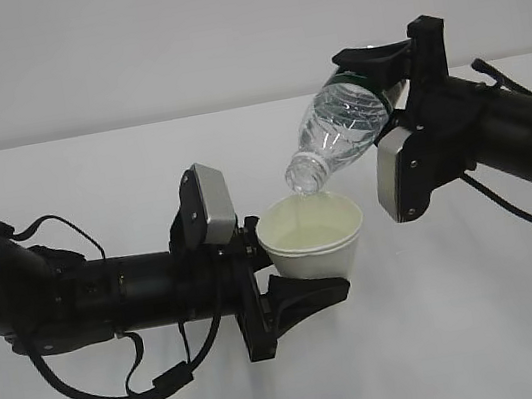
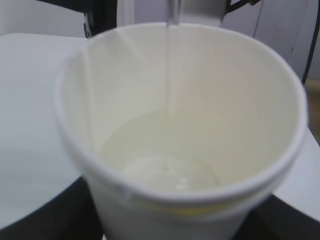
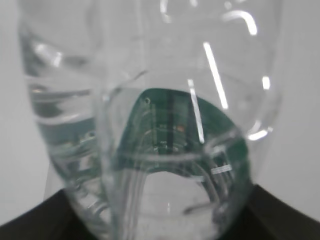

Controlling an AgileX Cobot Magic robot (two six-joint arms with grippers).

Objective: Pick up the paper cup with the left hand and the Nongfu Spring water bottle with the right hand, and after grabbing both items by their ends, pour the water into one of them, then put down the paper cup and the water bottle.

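Note:
My left gripper (image 1: pixel 294 281) is shut on the off-white paper cup (image 1: pixel 313 238) and holds it upright above the table. The cup (image 2: pixel 180 150) fills the left wrist view, with water (image 2: pixel 165 167) pooled in its bottom and a thin stream (image 2: pixel 171 65) falling in. My right gripper (image 1: pixel 384 80) is shut on the base end of the clear Nongfu Spring water bottle (image 1: pixel 336 133). The bottle is tilted, mouth down, over the cup's rim. It (image 3: pixel 150 120) fills the right wrist view, its green label (image 3: pixel 170 125) seen through the plastic. Both grippers' fingers are mostly hidden in the wrist views.
The white table (image 1: pixel 469 329) spreads under both arms. The left arm (image 1: pixel 79 295) lies low across the left side with looping cables. The right arm (image 1: pixel 508 131) comes in from the right edge. A pale wall stands behind.

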